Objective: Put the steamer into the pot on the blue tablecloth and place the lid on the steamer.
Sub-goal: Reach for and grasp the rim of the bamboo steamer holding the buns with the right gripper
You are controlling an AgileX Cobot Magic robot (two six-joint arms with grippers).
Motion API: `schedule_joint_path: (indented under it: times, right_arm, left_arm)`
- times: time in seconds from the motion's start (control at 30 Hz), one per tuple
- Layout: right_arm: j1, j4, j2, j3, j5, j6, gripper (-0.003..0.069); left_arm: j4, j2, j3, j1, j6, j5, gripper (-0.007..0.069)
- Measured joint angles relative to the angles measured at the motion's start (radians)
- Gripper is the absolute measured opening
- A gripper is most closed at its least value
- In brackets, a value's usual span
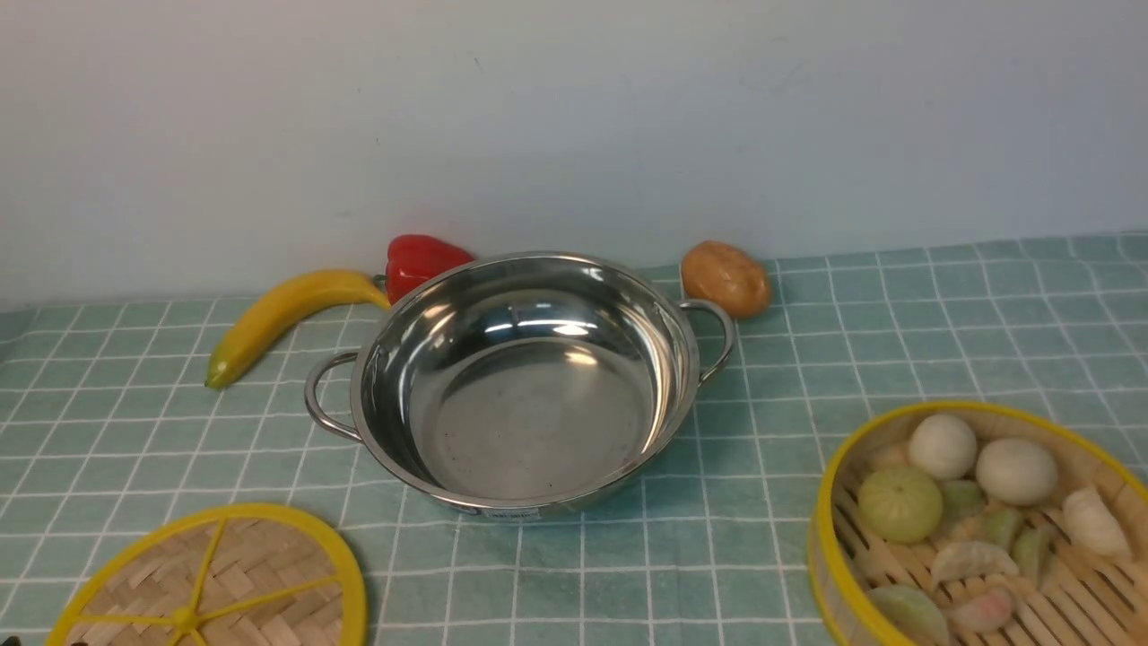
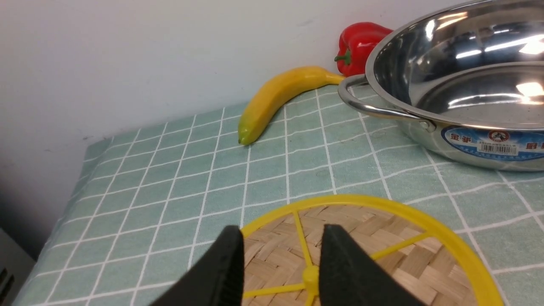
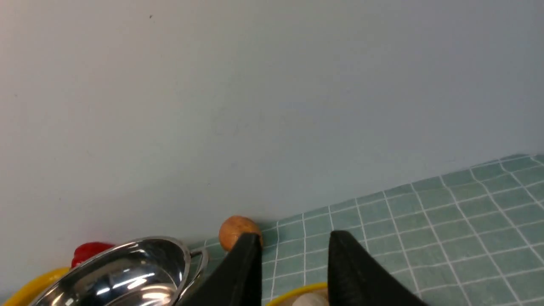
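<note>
Steamer (image 1: 1072,599) sits near right, pot (image 1: 538,422) centre. Left pincer (image 2: 280,231) and right pincer (image 3: 293,236) both gape, empty. Right should clamp the steamer's rim, lift level so buns (image 1: 942,446) stay, lower centred into pot

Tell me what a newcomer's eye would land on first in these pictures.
The shiny, empty pot in the middle of the blue tablecloth grabs attention first. Next come the steamer, filled with toy buns and dumplings, at the near right, and the flat woven lid at the near left. A banana and a red pepper add bright colour behind the pot on the left, by the wall.
</note>
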Motion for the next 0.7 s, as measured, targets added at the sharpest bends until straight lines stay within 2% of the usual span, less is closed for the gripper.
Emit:
schedule_joint_path:
  times: [0.17, 0.33, 0.37, 0.47, 0.5, 0.57, 0.7]
  right_arm:
    - [0.0, 0.026, 0.0, -0.007, -0.029, 0.009, 0.0242]
    - [0.0, 0.122, 0.0, -0.016, 0.023, 0.027, 0.0242]
    - [0.0, 0.203, 0.0, -0.016, 0.085, 0.028, 0.0242]
    - [0.0, 0.299, 0.011, -0.018, 0.149, 0.014, 0.0242]
    - [0.0, 0.372, 0.034, -0.027, 0.214, -0.023, 0.0242]
    - [0.0, 0.434, 0.086, -0.041, 0.298, -0.095, 0.0242]
    - [0.0, 0.475, 0.253, -0.091, 0.516, -0.306, 0.0242]
  left_arm:
    - [0.0, 0.0, 0.0, 0.0, 0.0, 0.0, 0.0243]
    - [0.0, 0.0, 0.0, 0.0, 0.0, 0.0, 0.0243]
    - [0.0, 0.0, 0.0, 0.0, 0.0, 0.0, 0.0243]
    - [0.0, 0.0, 0.0, 0.0, 0.0, 0.0, 0.0243]
    - [0.0, 0.0, 0.0, 0.0, 0.0, 0.0, 0.0243]
    - [0.0, 0.0, 0.0, 0.0, 0.0, 0.0, 0.0243]
    - [0.0, 0.0, 0.0, 0.0, 0.0, 0.0, 0.0243]
